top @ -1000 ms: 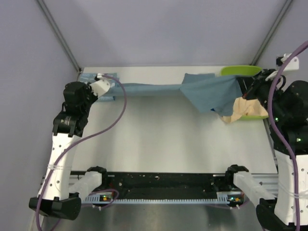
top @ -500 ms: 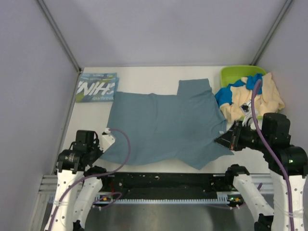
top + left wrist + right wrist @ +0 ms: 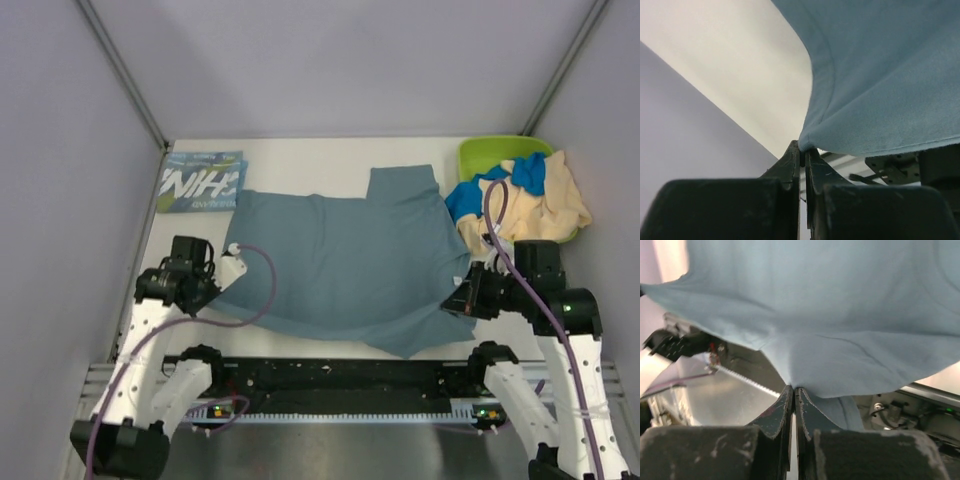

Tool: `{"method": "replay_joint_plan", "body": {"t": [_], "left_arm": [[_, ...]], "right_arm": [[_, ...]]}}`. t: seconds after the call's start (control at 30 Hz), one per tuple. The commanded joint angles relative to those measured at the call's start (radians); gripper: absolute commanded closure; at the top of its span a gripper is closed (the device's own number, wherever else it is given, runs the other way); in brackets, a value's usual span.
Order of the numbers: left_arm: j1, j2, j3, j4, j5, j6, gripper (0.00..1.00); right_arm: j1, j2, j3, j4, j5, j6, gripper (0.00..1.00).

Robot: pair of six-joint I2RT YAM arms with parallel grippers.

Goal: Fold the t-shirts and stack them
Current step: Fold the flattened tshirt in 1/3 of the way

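The slate-blue t-shirt (image 3: 345, 260) lies spread across the middle of the desk (image 3: 300, 162), its near left corner pinched tight in the left end effector (image 3: 802, 151) and its near right corner clamped in the right end effector (image 3: 794, 390).

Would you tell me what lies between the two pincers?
The slate-blue t-shirt, spread over the table, gripped by the left pincer and right pincer; see the top view.

Bright even light, soft shadows, blurred near fingers (image 3: 790, 170)
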Motion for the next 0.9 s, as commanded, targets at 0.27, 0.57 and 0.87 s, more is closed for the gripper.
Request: {"method": "replay_joint_plan", "body": {"t": [0.27,0.57,0.87], "left_arm": [[-0.008,0.632,0.25,0.382,0.005,0.072,1.0],[-0.014,0.828,0.324,0.424,0.001,0.098,1.0],[-0.032,0.924,0.344,0.449,-0.027,0.071,0.98]], "right_arm": [[-0.005,0.217,-0.278,0.652,0.459,0.2,1.0],[-0.003,0.41,-0.217,0.798,0.662,0.108,1.0],[-0.005,0.571,-0.128,0.811,0.629,0.027,1.0]]}}
